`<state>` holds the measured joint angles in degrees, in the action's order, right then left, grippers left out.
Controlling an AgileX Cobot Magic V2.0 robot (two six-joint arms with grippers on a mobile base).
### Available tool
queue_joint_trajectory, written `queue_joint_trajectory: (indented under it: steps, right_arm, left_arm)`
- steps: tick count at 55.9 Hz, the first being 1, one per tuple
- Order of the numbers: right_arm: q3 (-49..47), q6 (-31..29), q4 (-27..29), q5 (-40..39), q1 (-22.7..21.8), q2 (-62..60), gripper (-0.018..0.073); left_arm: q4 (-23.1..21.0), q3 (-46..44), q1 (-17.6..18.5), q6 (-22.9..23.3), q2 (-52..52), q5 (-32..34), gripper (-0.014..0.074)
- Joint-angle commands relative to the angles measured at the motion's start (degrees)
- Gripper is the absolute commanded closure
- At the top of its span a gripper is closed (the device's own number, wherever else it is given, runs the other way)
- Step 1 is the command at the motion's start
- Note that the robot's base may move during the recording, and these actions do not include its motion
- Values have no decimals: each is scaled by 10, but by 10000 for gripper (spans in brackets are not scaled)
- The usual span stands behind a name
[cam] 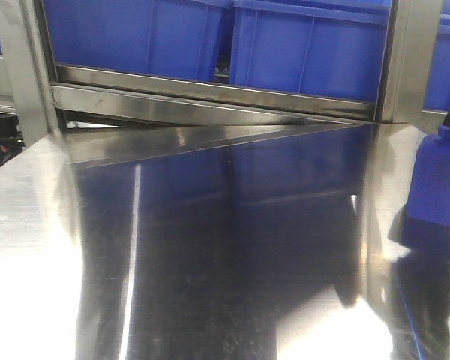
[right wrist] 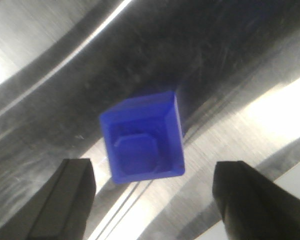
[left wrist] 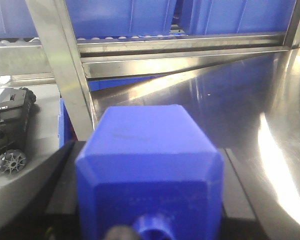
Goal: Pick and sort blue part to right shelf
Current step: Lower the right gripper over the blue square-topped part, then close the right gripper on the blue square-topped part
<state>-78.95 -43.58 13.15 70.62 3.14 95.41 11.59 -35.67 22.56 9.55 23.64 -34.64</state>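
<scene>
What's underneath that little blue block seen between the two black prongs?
Only the shiny steel table shows all around the blue block, which seems to rest on it. The patch right under the block is covered, so that stays unseen.

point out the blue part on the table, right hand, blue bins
blue part (right wrist: 142, 135), right wrist view, top face
right hand (right wrist: 156, 192), right wrist view, between fingertips
blue bins (cam: 307, 45), front view, front wall
</scene>
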Motion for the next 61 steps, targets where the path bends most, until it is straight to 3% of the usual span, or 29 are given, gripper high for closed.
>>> queue_joint_trajectory:
  steps: [1,26,36,49,56,61]
  right_arm:
    - [-12,-8,4,18,-1,-10,-36]
    - [19,-8,26,0,0,40,-30]
    - [19,-8,31,-31,11,41,67]
    - [19,-8,31,-42,29,41,85]
    - [19,-8,31,-45,29,41,202]
    - [18,-8,31,-40,29,40,356]
  left_arm:
    - [3,-17,3,1,3,42,220]
    - [4,-17,3,1,3,31,221]
    - [4,-17,3,1,3,31,221]
    - [4,-17,3,1,3,31,220]
    - [4,-17,3,1,3,31,220]
    - [4,-17,3,1,3,31,221]
